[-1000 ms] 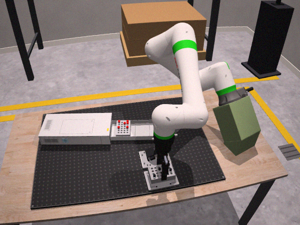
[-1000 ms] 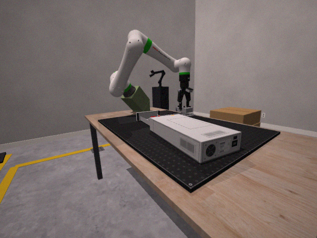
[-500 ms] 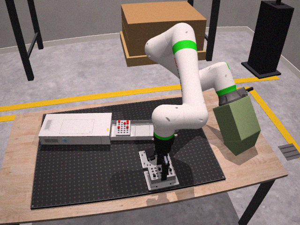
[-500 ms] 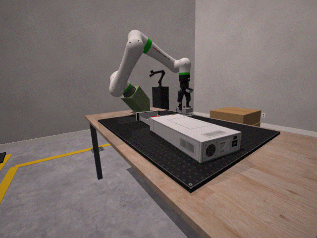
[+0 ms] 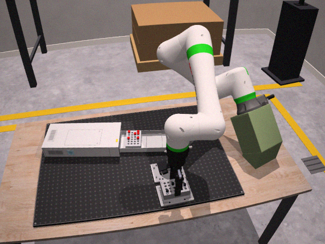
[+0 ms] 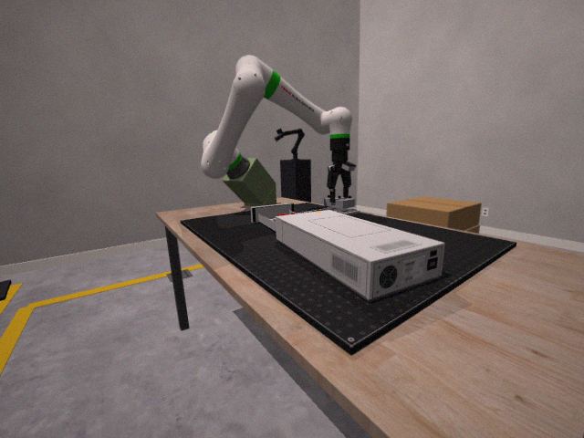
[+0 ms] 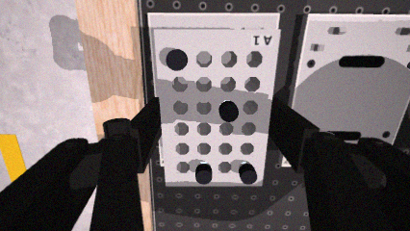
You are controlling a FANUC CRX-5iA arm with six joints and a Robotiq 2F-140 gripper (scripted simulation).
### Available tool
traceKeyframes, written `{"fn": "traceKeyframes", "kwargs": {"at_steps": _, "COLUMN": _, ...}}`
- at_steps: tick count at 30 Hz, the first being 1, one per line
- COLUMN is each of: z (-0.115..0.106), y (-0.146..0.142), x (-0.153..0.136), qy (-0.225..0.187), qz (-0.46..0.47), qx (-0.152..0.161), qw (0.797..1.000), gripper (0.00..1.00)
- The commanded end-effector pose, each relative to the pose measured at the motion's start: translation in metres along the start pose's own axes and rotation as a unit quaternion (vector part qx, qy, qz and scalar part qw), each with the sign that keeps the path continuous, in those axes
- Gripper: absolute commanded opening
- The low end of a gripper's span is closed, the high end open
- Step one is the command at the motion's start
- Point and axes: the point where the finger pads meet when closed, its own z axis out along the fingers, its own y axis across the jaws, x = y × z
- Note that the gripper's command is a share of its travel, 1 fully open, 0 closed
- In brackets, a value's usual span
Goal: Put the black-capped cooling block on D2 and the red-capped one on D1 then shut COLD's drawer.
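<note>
Tool [image 5: 175, 185] [image 6: 338, 196] [image 7: 214, 113], in working position at the deck: its fingers stand partly open, at a middling spread, and grasp the black-capped cooling block [image 5: 170, 191] [image 6: 340, 204] [image 7: 216, 96] by two opposite sides. The block is over D2 [image 5: 160, 201] [image 7: 212, 20], the slot beyond D1 [image 5: 155, 174] [image 7: 346, 96]. Four black caps [image 5: 167, 190] [image 7: 228, 111] show in its bores. Whether its underside lies fully inside the locators cannot be told; the wrist view shows part of the slot plate past the lettered end.

The red-capped block [image 5: 133, 144] sits in the open drawer [image 5: 156, 150] [image 6: 267, 223] of the cooler [image 5: 81, 136] [image 6: 349, 235], on the counter [image 5: 23, 157] [image 6: 471, 306] [image 7: 108, 72]. The lamp [image 5: 117, 140] [image 6: 318, 212] shows yellow, consistent with an unshut drawer.

Step in hand, as judged: placement of the first block. The next move calls for a level, straight descent if any gap remains, then a gentle release and a vertical withdrawal. A tilt, or a locator caught under one edge, could leave the block uneven or disturb the loose tubes. Transfer of the red-capped block to D1 and closure of the drawer remain.
</note>
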Motion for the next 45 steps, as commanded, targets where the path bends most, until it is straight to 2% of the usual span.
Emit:
{"fn": "traceKeyframes", "kwargs": {"at_steps": 1, "z": -0.0008, "y": -0.0006, "x": 0.0008, "qy": 0.001, "qz": 0.0, "qx": 0.001, "qw": 1.0, "gripper": 0.1}}
{"fn": "traceKeyframes", "kwargs": {"at_steps": 45, "z": 0.0055, "y": -0.0007, "x": 0.0008, "qy": 0.001, "qz": 0.0, "qx": 0.001, "qw": 1.0, "gripper": 0.1}}
